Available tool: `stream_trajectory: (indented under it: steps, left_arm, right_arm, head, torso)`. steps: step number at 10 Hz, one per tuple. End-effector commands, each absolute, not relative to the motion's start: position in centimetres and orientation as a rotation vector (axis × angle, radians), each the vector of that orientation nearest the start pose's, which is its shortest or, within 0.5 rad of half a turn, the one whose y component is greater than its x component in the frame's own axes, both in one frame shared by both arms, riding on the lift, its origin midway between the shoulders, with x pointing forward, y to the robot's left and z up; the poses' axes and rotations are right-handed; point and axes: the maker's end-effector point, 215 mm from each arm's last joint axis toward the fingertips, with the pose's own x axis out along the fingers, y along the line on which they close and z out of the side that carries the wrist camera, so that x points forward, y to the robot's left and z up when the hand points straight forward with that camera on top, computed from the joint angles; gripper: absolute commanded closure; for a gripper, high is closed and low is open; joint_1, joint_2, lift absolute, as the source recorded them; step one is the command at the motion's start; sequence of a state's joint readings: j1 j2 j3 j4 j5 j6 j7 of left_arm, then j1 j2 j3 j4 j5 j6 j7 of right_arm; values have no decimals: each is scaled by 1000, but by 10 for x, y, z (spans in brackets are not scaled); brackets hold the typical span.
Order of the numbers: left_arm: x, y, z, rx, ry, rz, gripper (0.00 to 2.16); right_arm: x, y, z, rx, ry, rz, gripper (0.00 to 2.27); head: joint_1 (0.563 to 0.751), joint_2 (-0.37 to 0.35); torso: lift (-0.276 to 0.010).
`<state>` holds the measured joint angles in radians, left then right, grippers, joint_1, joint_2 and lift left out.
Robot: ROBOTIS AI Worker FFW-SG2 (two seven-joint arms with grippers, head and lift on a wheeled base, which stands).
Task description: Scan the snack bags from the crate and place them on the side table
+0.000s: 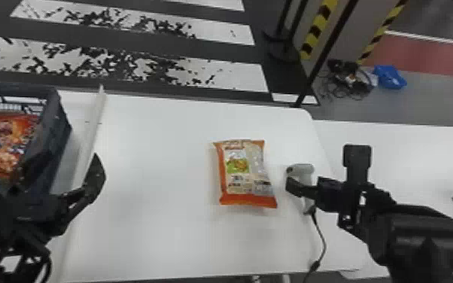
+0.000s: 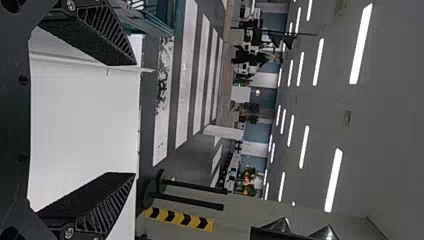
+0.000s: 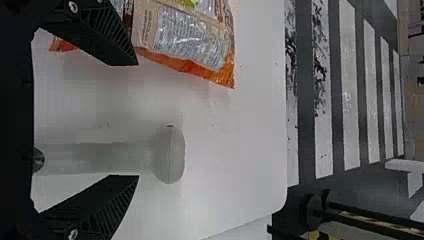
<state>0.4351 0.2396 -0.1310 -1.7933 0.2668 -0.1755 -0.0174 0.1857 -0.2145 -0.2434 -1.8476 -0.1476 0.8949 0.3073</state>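
Since the scanner point(image 3: 169, 155) sits between the fingers of the right tool point(image 3: 138, 120), the grasp should go best with its handle centred, then an even squeeze that spares the bag point(image 1: 242, 173) and cord point(image 1: 323, 241). That tool is wide open, gripping nothing. The bag lies flat on the counter point(image 1: 154, 150) just inward of it, between the two tools. The left tool point(image 2: 135, 119) is wide open too, empty, beside the crate point(image 1: 55, 109).
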Motion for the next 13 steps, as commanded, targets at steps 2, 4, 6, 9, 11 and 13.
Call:
stream_trajectory:
  steps: [2, 4, 6, 9, 11, 13]
  left_arm:
    - [444, 204, -403, -96, 76, -178, 83]
    - [444, 202, -405, -95, 78, -183, 83]
    - [444, 202, -405, -95, 79, -181, 83]
    - [444, 203, -404, -92, 78, -182, 83]
    - [444, 203, -404, -91, 79, -184, 83]
    - [444, 203, -404, -88, 79, -185, 83]
  right_arm:
    - [445, -313, -496, 243, 755, 199, 83]
    - [448, -295, -500, 251, 768, 242, 83]
    - [451, -282, -520, 247, 814, 287, 87]
    - [459, -278, -541, 221, 819, 336, 87]
    - [463, -276, -553, 185, 842, 369, 83]
    - [455, -266, -571, 184, 900, 433, 475]
  head:
    - [695, -163]
    - [695, -138]
    - [695, -113]
    - [695, -93]
    - [695, -89]
    - [695, -85]
  torso:
    - [-50]
    - [-50]
    - [-50]
    - [-50]
    - [-50]
    - [-50]
